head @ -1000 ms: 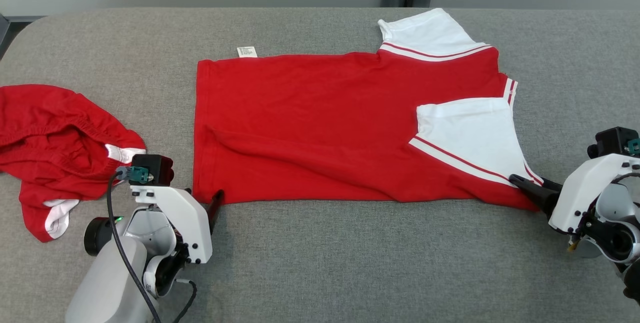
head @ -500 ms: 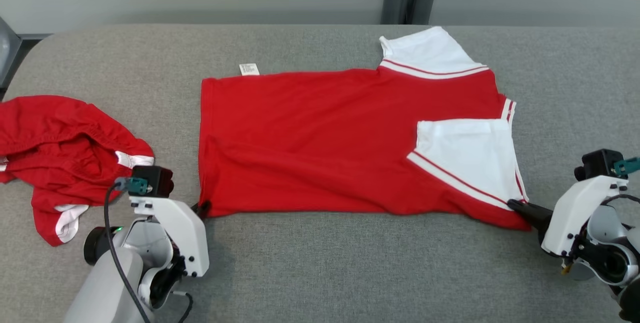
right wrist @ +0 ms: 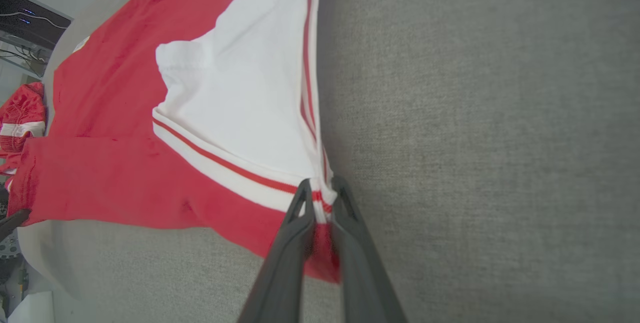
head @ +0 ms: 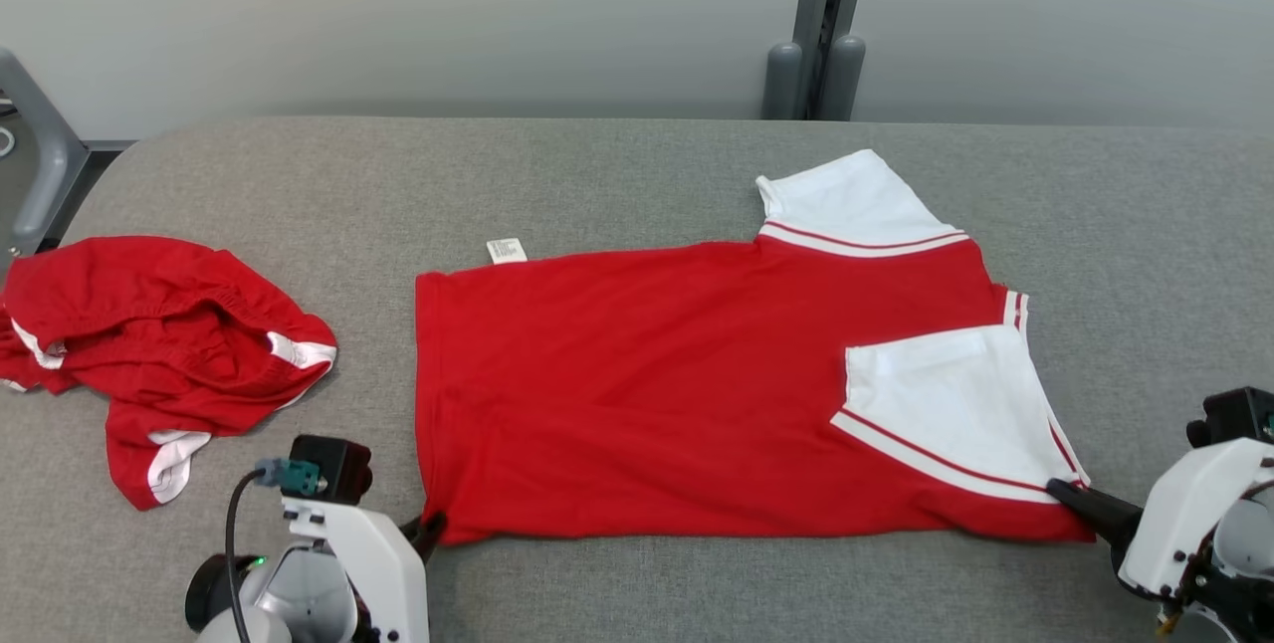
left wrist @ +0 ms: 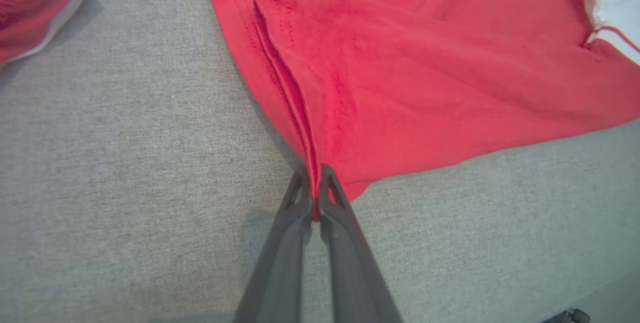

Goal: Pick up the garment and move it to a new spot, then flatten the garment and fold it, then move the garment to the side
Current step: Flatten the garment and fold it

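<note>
The garment (head: 647, 394), a red shirt with white sleeves, lies folded lengthwise and mostly flat on the grey table (head: 597, 175). My left gripper (head: 430, 529) is shut on its near left corner; in the left wrist view the fingers (left wrist: 315, 173) pinch a raised ridge of the red hem (left wrist: 300, 103). At the near right corner, my right gripper (head: 1063, 492) is shut on the garment. The right wrist view has those fingers (right wrist: 320, 185) clamped on the striped edge under the white sleeve (right wrist: 240, 103).
A second red garment (head: 159, 344) with white trim lies crumpled at the table's left side. A small white label (head: 507, 250) pokes out at the shirt's far left edge. Behind the table stands a grey wall with a post (head: 816, 76).
Both grippers have shut on the shirt's near corners, having stood open a second ago. The camera has moved, so the whole scene now sits lower in the head view.
</note>
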